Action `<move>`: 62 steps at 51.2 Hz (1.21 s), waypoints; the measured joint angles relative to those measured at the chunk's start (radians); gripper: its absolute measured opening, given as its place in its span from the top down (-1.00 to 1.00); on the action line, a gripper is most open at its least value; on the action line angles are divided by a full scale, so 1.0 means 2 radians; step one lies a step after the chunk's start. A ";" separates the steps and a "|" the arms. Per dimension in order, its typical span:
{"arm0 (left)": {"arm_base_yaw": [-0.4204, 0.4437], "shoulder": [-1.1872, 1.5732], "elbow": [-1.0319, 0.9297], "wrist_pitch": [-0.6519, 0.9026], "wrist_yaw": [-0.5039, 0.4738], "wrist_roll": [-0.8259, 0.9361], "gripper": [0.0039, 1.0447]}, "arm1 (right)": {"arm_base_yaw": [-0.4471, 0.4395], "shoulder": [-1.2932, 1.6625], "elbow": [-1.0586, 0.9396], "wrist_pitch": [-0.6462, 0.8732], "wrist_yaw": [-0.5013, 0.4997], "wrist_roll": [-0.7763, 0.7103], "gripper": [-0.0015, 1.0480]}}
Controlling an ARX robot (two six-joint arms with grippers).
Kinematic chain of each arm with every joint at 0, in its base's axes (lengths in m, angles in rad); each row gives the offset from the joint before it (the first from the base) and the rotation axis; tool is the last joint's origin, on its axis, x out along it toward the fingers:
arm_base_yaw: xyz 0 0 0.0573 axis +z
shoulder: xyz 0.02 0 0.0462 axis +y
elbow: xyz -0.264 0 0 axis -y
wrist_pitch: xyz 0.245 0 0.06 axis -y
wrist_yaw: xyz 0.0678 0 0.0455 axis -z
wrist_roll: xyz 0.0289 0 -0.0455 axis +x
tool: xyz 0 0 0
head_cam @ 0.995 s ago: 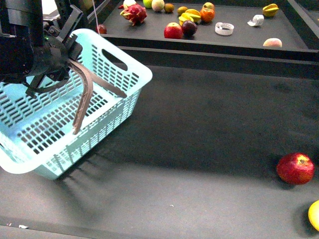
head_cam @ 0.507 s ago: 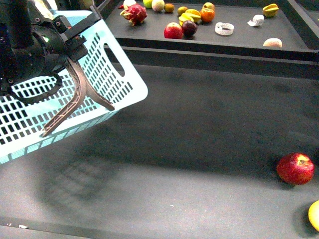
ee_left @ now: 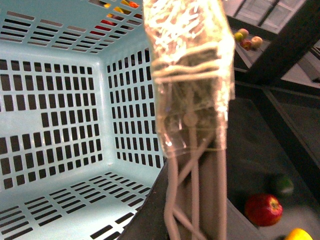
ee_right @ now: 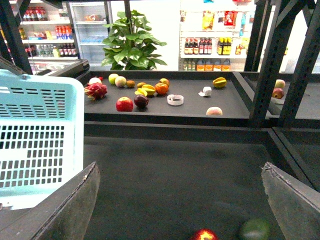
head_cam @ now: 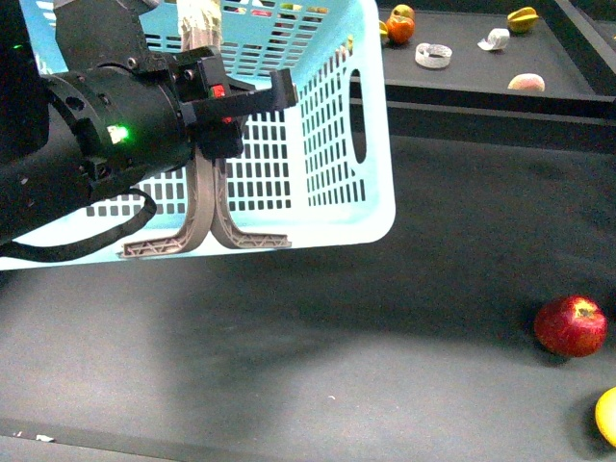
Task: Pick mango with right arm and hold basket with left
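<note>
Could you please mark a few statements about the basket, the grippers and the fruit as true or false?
1. The left gripper is shut on the basket. True.
2. The basket has fruit in it. False: the left wrist view shows it empty.
3. The right gripper holds the mango. False: it is open and empty, and the mango lies on the table at the front view's right edge.
4. An apple lies on the table near the mango. True.
5. The basket's handles stand upright. False: both hang down below the left gripper.
</note>
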 joint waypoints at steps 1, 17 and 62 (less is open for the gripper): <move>-0.001 -0.001 -0.003 0.003 0.006 0.002 0.90 | 0.000 0.000 0.000 0.000 0.000 0.000 -0.84; -0.008 -0.028 -0.050 0.035 0.074 0.012 0.90 | 0.000 0.000 0.000 0.000 0.000 0.000 -0.84; -0.056 -0.069 -0.085 0.050 0.051 -0.019 0.90 | 0.000 0.000 0.000 0.000 0.000 0.000 -0.84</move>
